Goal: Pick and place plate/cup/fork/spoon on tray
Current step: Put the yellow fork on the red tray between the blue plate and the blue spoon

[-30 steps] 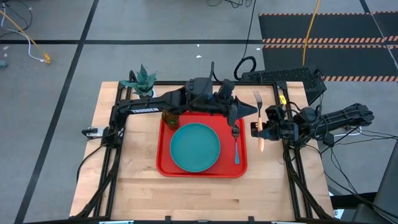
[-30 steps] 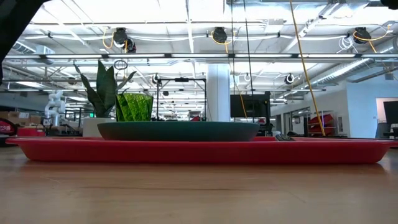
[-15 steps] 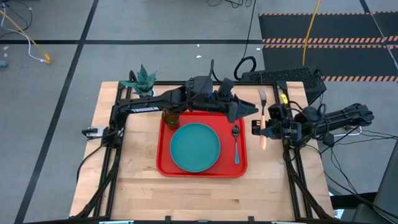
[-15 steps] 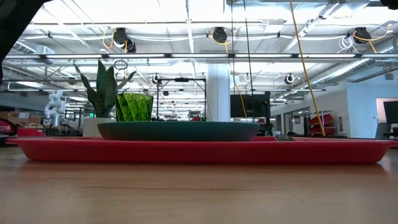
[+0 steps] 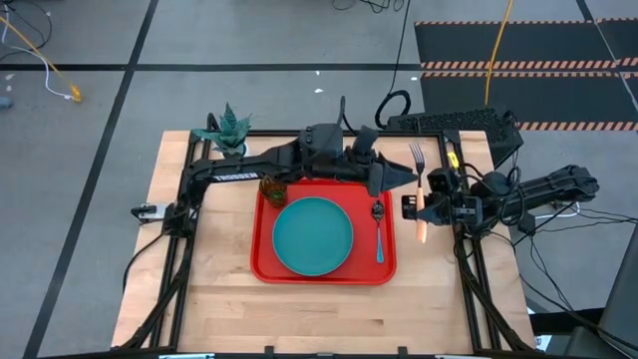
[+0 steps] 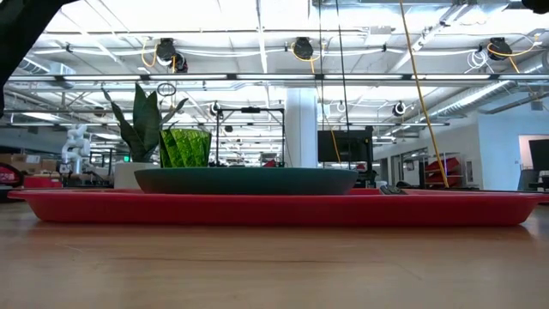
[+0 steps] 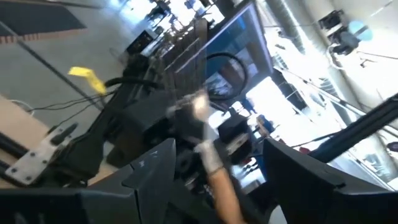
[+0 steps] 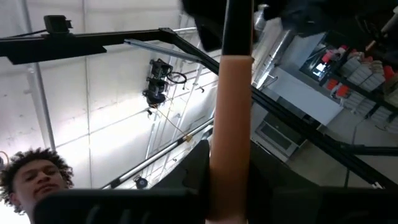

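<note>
The fork point(image 5: 419, 189) is clamped at its orange handle between the fingers of the right gripper point(image 5: 424, 204), just off the right rim of the tray point(image 5: 324, 274). Its long axis runs front to back, with the tines pointed toward the far edge of the table point(image 5: 229, 309). Bare tray floor is left beside the spoon point(image 5: 379, 234), which lies parallel, right of the plate point(image 5: 313, 235). The left gripper point(image 5: 399, 177) is seen with fingers spread wide and empty, over the tray's far right corner. The cup point(image 5: 272, 188) stands at the tray's far left corner.
</note>
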Robot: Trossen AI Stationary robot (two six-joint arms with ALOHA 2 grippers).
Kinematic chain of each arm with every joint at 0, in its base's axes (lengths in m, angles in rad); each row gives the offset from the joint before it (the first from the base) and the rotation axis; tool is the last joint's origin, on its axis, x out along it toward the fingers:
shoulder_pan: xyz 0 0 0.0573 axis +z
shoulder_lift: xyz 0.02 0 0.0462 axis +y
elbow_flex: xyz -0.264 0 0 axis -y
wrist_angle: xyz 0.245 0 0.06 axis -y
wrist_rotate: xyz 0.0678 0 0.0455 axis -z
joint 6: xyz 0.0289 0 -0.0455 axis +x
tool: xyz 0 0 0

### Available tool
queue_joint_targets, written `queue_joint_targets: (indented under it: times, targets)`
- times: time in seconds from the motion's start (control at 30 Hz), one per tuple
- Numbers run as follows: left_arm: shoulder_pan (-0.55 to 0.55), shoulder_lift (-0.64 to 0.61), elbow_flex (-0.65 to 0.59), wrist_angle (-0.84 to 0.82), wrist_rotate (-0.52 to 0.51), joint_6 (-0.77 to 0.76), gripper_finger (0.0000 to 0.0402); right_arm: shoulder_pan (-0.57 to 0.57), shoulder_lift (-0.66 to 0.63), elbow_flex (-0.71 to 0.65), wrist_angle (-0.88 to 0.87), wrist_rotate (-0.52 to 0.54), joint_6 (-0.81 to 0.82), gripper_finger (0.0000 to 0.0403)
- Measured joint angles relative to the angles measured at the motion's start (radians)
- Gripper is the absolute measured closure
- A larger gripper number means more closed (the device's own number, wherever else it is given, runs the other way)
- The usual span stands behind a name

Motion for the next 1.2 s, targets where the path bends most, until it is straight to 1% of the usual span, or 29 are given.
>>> queue_joint_targets:
  times: [0.17, 0.23, 0.5, 0.63, 0.77, 0.9, 1.2]
  targets:
    - [-0.010, 0.020, 0.002, 0.086, -0.001, -0.019, 0.0158, 0.000, 0.036, 0.000, 0.020, -0.005, 0.023, 0.0357]
    - [-0.013, 0.035, 0.002, 0.127, -0.002, -0.031, 0.0158, 0.000, 0.053, 0.000, 0.029, -0.022, 0.024, 0.0357]
    - [-0.018, 0.038, 0.002, 0.086, 0.012, -0.016, 0.0158, 0.000, 0.052, 0.000, 0.028, -0.030, 0.023, 0.0357]
    - [-0.017, 0.030, 0.002, 0.083, 0.023, 0.006, 0.0158, 0.000, 0.030, 0.000, 0.045, -0.031, 0.012, 0.0357]
    - [-0.004, 0.030, 0.002, 0.072, 0.064, 0.004, 0.0158, 0.001, 0.005, 0.001, 0.044, -0.034, 0.011, 0.0357]
    - [-0.003, 0.029, 0.002, 0.068, 0.063, 0.003, 0.0158, 0.010, -0.012, 0.001, 0.040, -0.042, 0.020, 0.0357]
    - [-0.003, 0.031, 0.002, 0.048, 0.067, -0.018, 0.0158, 0.023, 0.023, 0.001, 0.029, -0.056, 0.049, 0.0357]
